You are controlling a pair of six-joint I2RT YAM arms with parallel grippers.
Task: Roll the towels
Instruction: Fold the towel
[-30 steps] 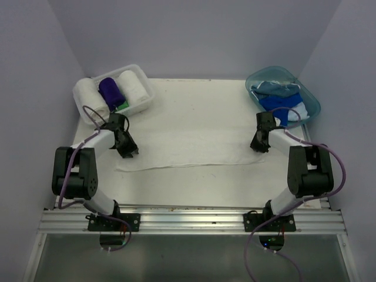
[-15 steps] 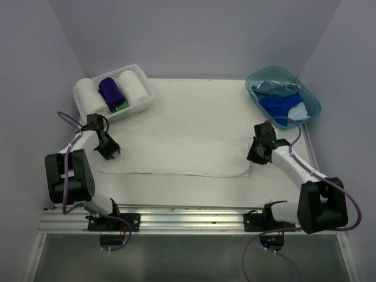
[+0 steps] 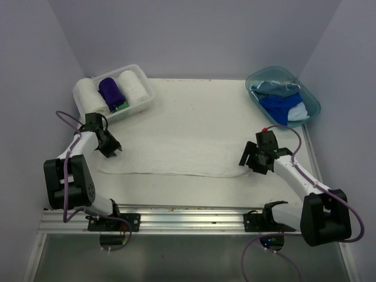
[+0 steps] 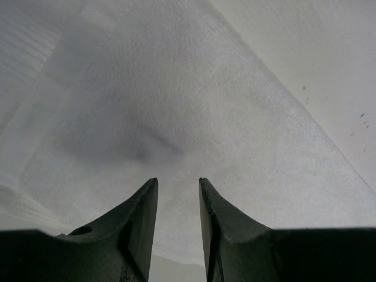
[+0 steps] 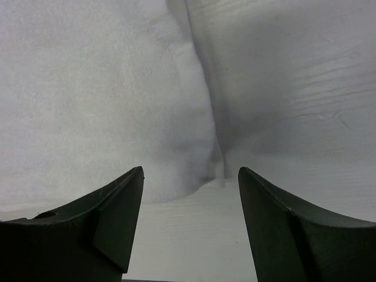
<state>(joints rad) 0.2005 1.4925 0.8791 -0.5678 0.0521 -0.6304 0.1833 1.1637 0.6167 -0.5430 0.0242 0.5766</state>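
Note:
A long white towel (image 3: 176, 155) lies flat across the middle of the table. My left gripper (image 3: 111, 151) sits low at its left end. In the left wrist view the jaws (image 4: 178, 181) stand a narrow gap apart with the towel (image 4: 205, 106) lying flat beneath them. My right gripper (image 3: 249, 163) hovers at the right end, open; the towel's corner (image 5: 117, 88) lies just ahead of its wide-apart tips (image 5: 191, 170), untouched. Rolled white (image 3: 88, 94), purple (image 3: 110, 91) and green (image 3: 121, 107) towels sit in the basket. Blue towels (image 3: 281, 106) lie loose in the tub.
The white lattice basket (image 3: 147, 97) stands at the back left, just behind my left gripper. The teal tub (image 3: 312, 104) is at the back right by the wall. Purple walls close in three sides. A metal rail (image 3: 188, 220) runs along the near edge.
My right gripper has opened and let go of the towel's right end, then shifted toward the near edge. Earlier both arms swung outward, spreading the towel leftward. The left has stayed still for the last half second.

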